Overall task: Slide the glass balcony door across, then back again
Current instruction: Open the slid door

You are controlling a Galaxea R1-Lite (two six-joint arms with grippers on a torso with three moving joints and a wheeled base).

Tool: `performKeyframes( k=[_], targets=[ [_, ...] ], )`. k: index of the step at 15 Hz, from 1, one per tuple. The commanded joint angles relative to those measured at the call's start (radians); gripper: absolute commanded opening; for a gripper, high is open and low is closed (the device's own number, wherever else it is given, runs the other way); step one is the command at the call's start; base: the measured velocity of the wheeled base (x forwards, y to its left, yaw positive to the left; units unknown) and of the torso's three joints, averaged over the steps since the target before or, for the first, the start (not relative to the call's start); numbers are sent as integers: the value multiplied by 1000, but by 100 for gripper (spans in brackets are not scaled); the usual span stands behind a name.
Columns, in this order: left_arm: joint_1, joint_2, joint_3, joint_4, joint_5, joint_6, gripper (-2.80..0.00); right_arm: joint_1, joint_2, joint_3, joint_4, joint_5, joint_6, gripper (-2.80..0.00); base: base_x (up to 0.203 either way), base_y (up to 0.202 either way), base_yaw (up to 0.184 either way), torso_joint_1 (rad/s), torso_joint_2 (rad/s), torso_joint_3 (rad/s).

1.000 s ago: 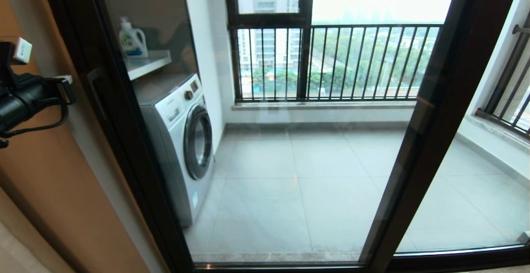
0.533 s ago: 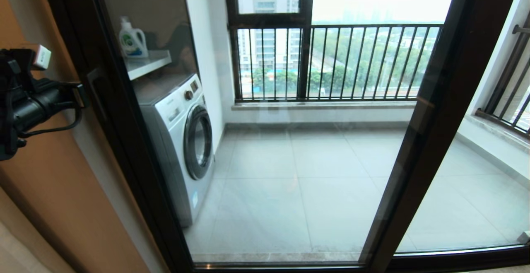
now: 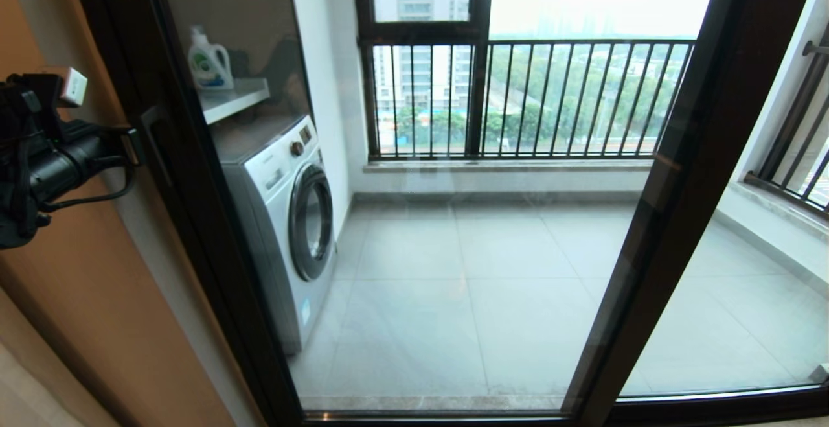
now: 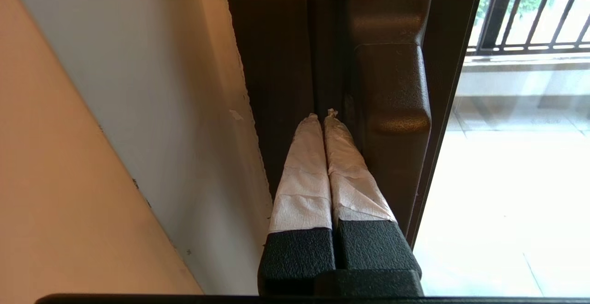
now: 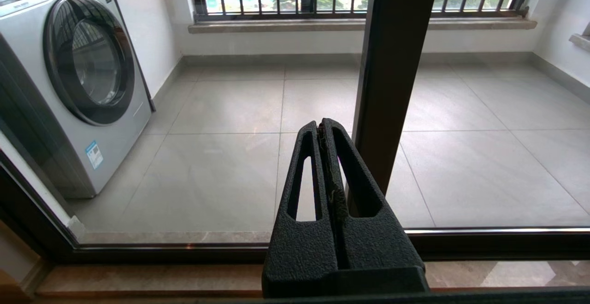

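The glass balcony door fills the head view, a clear panel between dark brown uprights. Its slim vertical handle sits on the left upright. My left gripper reaches in from the left at handle height. In the left wrist view its white-taped fingers are shut with nothing between them, and the left gripper has its tips against the dark frame right beside the handle. My right gripper is shut and empty, low before the glass, near the door's right upright.
A second framed glass panel stands to the right. Behind the glass are a washing machine, a detergent bottle on a shelf, and a railed window. An orange wall borders the left side.
My left gripper has moved right, from clear of the frame to touching the left upright by the handle. The right arm shows no change.
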Motion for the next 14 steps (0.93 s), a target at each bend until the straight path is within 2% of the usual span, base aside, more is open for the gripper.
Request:
performKeyframes(
  k=[1, 7, 9, 14],
  targets=[
    [-18, -4, 0, -7, -7, 3, -280, 0, 0, 12, -1, 1, -1, -280, 0, 0, 0, 0, 0, 0],
    [-89, -31, 3, 0, -2, 4, -280, 0, 0, 12, -1, 1, 0, -280, 0, 0, 0, 0, 0, 0],
    [-110, -33, 0, 1, 26, 13, -280, 0, 0, 12, -1, 1, 0, -280, 0, 0, 0, 0, 0, 0],
    [-133, -33, 7, -1, 32, 15, -280, 0, 0, 12, -1, 1, 0, -280, 0, 0, 0, 0, 0, 0]
  ],
)
